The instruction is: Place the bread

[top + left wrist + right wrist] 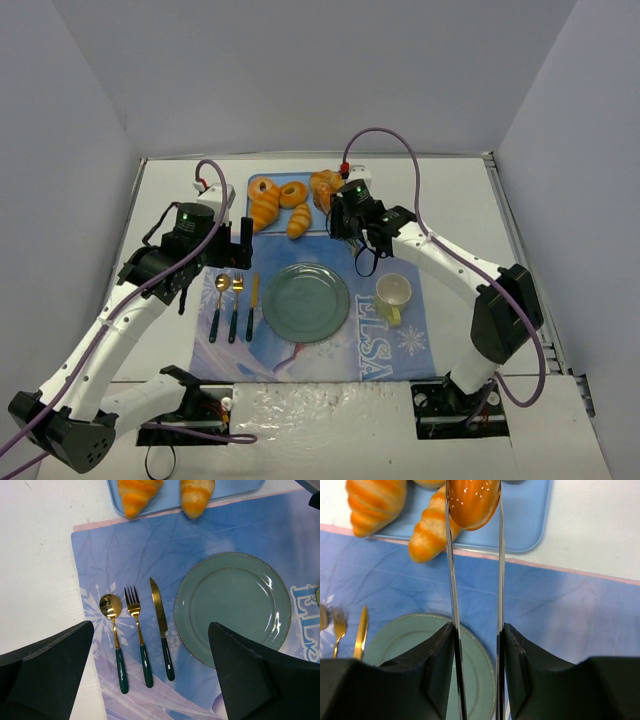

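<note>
The right fingers point(437, 670) were closed on a pair of thin metal blades point(452, 580) that ran straight out ahead of them, and the blade tips pinched the bread point(472, 502), a small golden-brown bun flecked with pale seeds. The bread sat at the far end of the blades, over the near edge of the blue tray point(530, 525); whether it touched the tray could not be told. Left of the blades, two striped croissant-like rolls point(427, 535) lay on the same tray, one poking over its near rim. Below the blades and just ahead of the right fingers was the green plate point(410, 635) on a blue placemat point(570, 610), with white bench point(600, 525) beyond the tray to the right. The left fingers point(50, 670) stood wide apart with nothing between them, hovering above the placemat. Ahead of them and nearer the left-hand finger lay a gold spoon point(111, 607), fork point(134, 605) and knife point(159, 610) side by side with dark green handles, and the plate lay ahead of the right-hand finger.
</note>
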`<state>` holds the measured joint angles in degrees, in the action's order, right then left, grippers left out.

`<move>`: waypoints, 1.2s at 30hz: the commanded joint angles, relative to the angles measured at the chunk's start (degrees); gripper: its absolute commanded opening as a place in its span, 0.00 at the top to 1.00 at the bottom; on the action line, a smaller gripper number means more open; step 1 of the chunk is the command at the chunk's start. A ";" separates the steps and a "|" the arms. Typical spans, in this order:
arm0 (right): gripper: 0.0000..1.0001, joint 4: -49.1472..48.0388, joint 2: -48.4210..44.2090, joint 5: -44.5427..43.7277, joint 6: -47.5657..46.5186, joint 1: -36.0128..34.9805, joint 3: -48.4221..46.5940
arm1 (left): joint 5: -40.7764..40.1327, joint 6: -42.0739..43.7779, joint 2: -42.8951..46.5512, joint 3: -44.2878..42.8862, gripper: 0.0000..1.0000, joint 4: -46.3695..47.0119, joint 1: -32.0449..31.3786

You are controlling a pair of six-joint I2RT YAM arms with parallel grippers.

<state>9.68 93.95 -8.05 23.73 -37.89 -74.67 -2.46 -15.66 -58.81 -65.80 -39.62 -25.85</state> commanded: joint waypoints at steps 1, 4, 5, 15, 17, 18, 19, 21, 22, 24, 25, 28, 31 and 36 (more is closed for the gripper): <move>0.75 0.67 -6.40 4.75 -1.54 -1.51 0.22 | -0.53 -0.25 0.80 -1.00 0.03 2.35 0.36; 0.75 2.09 -9.20 8.73 -2.17 -1.94 1.46 | -0.48 -0.21 0.80 -1.05 0.03 2.44 0.41; 0.75 2.78 -10.19 10.13 -2.35 -2.11 1.89 | -0.43 -0.25 0.80 -1.08 0.03 2.44 0.43; 0.73 7.76 -16.83 16.95 -4.13 -7.08 7.46 | -0.33 -0.25 0.95 -1.02 0.03 2.44 0.36; 0.73 8.23 -16.96 16.68 -3.88 -8.55 8.71 | -0.27 -0.33 0.97 -1.00 0.03 2.44 0.36; 0.73 8.28 -16.92 16.45 -3.72 -9.35 9.18 | -0.23 -0.34 0.90 -1.03 0.03 2.44 0.36; 0.73 8.32 -16.88 16.22 -3.57 -10.16 9.64 | -0.19 -0.34 0.83 -1.07 0.03 2.44 0.36; 0.73 8.34 -16.69 15.49 -3.22 -11.74 10.52 | -0.18 -0.34 0.80 -1.03 0.03 2.50 0.36; 0.72 8.34 -16.52 14.97 -3.02 -12.55 10.96 | -0.18 -0.34 0.80 -1.00 0.03 2.53 0.37; 0.72 8.34 -16.08 13.94 -2.72 -13.44 11.48 | -0.18 -0.34 0.80 -1.00 0.03 2.53 0.36; 0.72 8.30 -15.51 13.23 -2.54 -14.11 11.82 | -0.18 -0.34 0.80 -1.03 0.03 2.53 0.36; 0.73 8.18 -13.92 11.22 -2.07 -16.14 12.48 | -0.18 -0.34 0.73 -1.01 0.03 2.53 0.36; 0.72 8.21 -12.51 9.66 -1.78 -17.62 12.72 | -0.23 -0.34 0.66 -1.00 0.03 2.53 0.39; 0.71 8.31 -10.92 7.01 -1.26 -18.71 13.30 | -0.35 -0.34 0.65 -1.00 0.03 2.44 0.36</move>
<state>19.57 82.36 3.18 21.45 -55.63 -61.26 -2.43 -15.66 -58.81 -65.80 -39.62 -25.85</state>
